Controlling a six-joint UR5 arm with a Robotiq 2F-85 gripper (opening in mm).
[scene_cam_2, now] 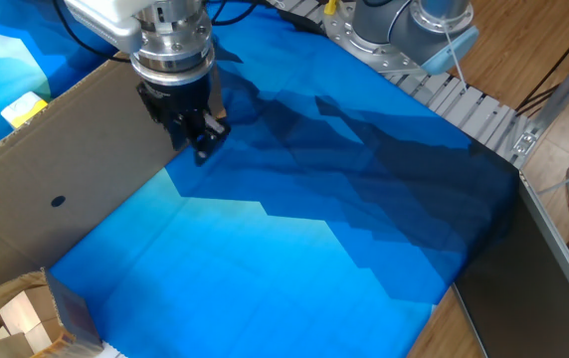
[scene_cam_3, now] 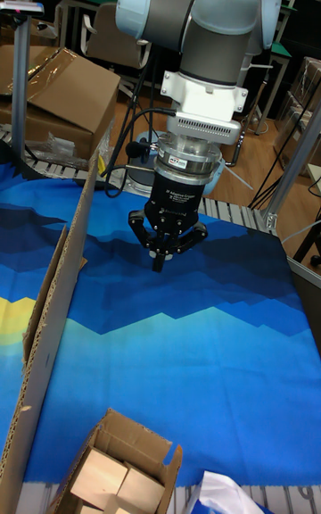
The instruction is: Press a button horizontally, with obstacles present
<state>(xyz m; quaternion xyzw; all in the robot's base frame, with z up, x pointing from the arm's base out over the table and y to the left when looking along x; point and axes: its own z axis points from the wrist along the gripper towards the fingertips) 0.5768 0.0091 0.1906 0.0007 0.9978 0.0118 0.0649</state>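
Observation:
The button [scene_cam_2: 23,109], a small yellow block, lies at the far left behind the obstacles. These are a long brown cardboard panel [scene_cam_2: 76,169] standing like a wall, with a dark round spot [scene_cam_2: 58,200]. My gripper [scene_cam_2: 203,151] hangs just off the panel's right end on the near side, low over the blue cloth, pointing down. In the tall fixed view the gripper [scene_cam_3: 159,261] is shut, its fingertips meeting at a point with nothing held. There the panel [scene_cam_3: 49,318] is seen edge-on to the left. The button is hidden in that view.
An open cardboard box of wooden blocks [scene_cam_2: 16,320] sits at the front left corner, also seen as the box [scene_cam_3: 116,469] near the bottom. A ribbed metal rail [scene_cam_2: 464,99] runs along the table's back right edge. The blue cloth [scene_cam_2: 294,249] covers the table.

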